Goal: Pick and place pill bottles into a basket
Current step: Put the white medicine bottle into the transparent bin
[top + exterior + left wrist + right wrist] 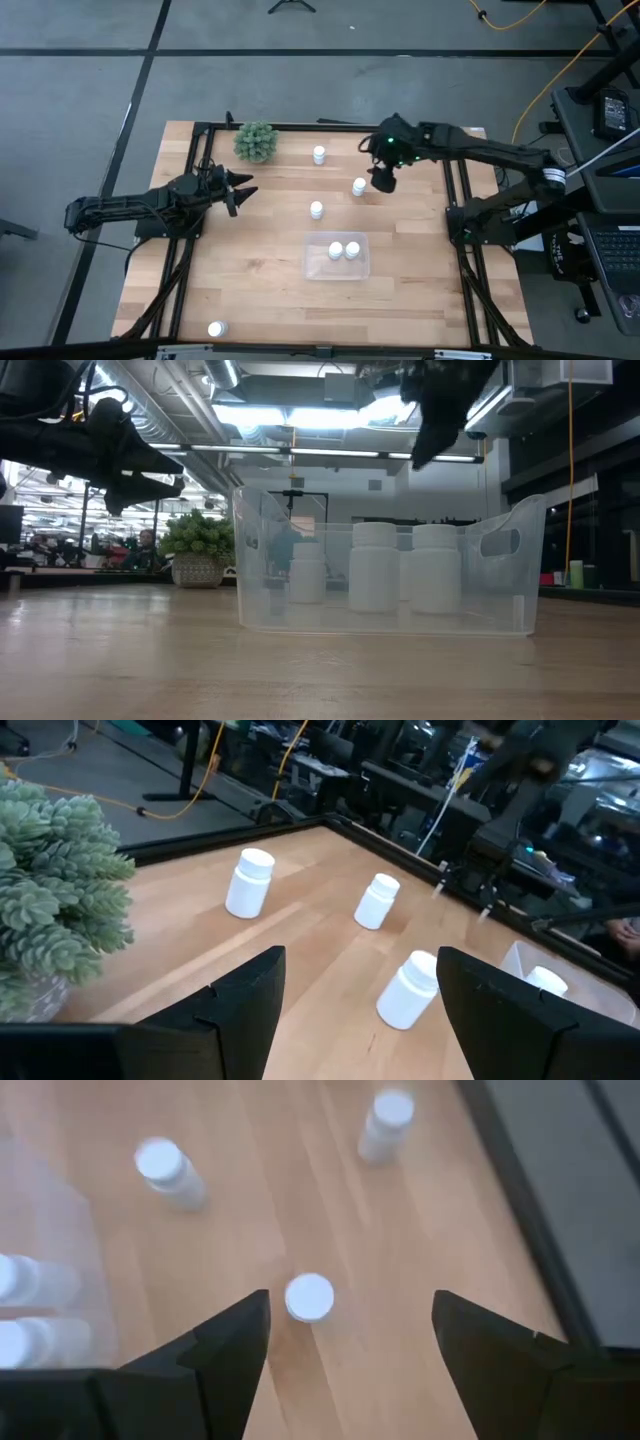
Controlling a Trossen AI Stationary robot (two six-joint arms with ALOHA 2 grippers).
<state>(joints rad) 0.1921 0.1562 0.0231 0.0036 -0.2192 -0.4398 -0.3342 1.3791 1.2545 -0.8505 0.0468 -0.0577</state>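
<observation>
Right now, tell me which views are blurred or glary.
Right wrist view: the bottle farthest left is motion-smeared. Low view: ceiling lights glare, leaving both arms silhouetted, and the basket wall hazes the bottles inside. High view: evenly lit, sharp.

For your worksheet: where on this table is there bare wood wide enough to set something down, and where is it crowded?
Free: the wide strip of table between the clear tray and the left edge, bordered in front by a lone bottle. Crowded: behind the tray, three loose bottles stand near the right gripper, with the plant and left gripper close by.
</observation>
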